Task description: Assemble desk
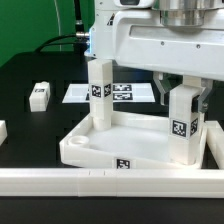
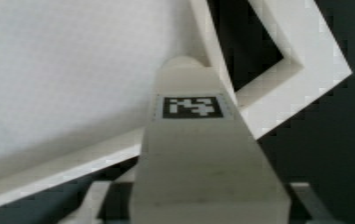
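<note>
1. The pincer (image 1: 182, 90) is seen clamped on the upper part of the held leg (image 1: 181, 125), which stands upright directly beneath it. In the wrist view the held leg (image 2: 195, 120) fills the space between the 2 fingers of the pincer (image 2: 200, 195). The contact faces are blurred there, so a firm grip is only presumed.
2. The foot of the held leg is set at a corner of the tabletop (image 1: 78, 150), the white tray lying below the pincer and spreading away from it. Whether the foot is fully seated in its socket cannot be told, as the raised rim hides it.
3. A second leg (image 1: 99, 92) is stood upright at another corner, well apart from the pincer. 1 loose leg (image 1: 40, 95) is left on the table farther off on that same side, outside the tray.
4. The step in hand is judged to be the seating or turning-in of leg 2 of the desk.
5. Several faults could follow from here:
   - If the held leg is tilted, it could be cross-seated and jammed in the socket.
   - If it is turned with a weak grip, the fingers could slip round it.
   - If the tray is not braced, it could be dragged round with the leg.
   - If the leg is released too early, it could topple.
</note>
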`<state>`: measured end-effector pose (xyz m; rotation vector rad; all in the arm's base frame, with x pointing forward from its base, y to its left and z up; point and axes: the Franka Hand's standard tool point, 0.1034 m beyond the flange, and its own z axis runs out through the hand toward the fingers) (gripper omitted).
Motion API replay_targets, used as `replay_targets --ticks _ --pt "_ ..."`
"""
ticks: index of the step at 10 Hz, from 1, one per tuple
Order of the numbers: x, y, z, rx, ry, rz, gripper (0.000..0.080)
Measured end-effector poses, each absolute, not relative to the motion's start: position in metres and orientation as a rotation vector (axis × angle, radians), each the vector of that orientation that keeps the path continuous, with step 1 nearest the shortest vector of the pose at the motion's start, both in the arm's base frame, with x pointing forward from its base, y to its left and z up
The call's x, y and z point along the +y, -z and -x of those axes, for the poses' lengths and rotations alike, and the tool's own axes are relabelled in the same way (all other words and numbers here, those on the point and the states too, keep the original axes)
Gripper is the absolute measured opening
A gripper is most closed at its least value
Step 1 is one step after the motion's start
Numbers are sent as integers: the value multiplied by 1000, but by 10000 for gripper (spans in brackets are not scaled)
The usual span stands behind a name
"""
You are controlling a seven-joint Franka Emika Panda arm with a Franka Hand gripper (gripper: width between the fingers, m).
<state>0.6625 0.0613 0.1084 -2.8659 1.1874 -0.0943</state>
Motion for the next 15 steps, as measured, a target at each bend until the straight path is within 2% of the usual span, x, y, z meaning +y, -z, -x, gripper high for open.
replay_targets --ticks 5,10,14,15 --pt "61 -108 -661 1588 77 2659 290" --pt "65 -107 -658 2194 17 2117 290" --pt "68 -107 -659 2424 -4 1843 290" --pt "68 -106 -659 2410 -2 1862 339"
